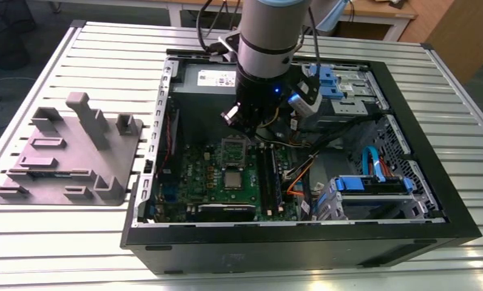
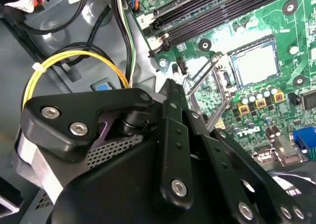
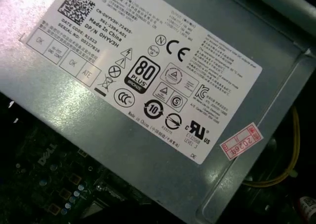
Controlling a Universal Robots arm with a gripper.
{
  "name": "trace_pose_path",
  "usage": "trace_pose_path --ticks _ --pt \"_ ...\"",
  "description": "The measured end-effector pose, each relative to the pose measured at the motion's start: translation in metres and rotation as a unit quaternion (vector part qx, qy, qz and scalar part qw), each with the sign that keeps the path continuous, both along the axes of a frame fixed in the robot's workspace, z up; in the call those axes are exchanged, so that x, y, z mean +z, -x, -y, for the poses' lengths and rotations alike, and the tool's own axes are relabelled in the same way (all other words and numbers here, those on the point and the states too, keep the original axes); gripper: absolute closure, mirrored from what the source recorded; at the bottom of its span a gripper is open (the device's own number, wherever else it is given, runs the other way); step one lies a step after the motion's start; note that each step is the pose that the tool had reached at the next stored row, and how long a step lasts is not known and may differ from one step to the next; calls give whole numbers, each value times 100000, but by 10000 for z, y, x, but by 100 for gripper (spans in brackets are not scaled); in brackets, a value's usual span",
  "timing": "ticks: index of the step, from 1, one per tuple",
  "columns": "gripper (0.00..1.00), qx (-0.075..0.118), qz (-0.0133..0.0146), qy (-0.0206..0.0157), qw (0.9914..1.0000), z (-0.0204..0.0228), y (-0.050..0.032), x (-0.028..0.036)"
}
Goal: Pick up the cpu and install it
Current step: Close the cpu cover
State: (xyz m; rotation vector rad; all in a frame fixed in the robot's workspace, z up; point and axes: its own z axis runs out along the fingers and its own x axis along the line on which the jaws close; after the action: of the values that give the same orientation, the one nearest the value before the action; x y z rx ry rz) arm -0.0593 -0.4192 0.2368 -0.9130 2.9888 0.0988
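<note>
The cpu [image 1: 234, 179] is a small silvery square lying flat in its socket on the green motherboard [image 1: 189, 182] inside the open computer case. In the second wrist view the cpu [image 2: 255, 62] sits in the socket with the hinged metal frame [image 2: 205, 83] swung up beside it. My gripper [image 1: 241, 120] hangs over the board's far part, above and behind the socket, apart from the cpu. In the second wrist view its black linkage [image 2: 173, 150] is in the foreground, and nothing shows held in it.
A grey holder tray [image 1: 67, 154] with raised blocks lies on the slatted table at the exterior view's left. The power supply [image 3: 148, 86] sits at the case's far end. Blue drive cages [image 1: 371, 185], memory slots [image 1: 267, 176] and yellow cables [image 2: 74, 61] crowd the case.
</note>
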Motion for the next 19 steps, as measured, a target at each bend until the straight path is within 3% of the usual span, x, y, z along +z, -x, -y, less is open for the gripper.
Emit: trace_pose_path --ticks 4,11,19 --pt "89 432 -7 281 99999 0 0 1" --pt "89 626 0 285 99998 0 -1 1" --pt "89 3427 3 286 99941 0 -24 1"
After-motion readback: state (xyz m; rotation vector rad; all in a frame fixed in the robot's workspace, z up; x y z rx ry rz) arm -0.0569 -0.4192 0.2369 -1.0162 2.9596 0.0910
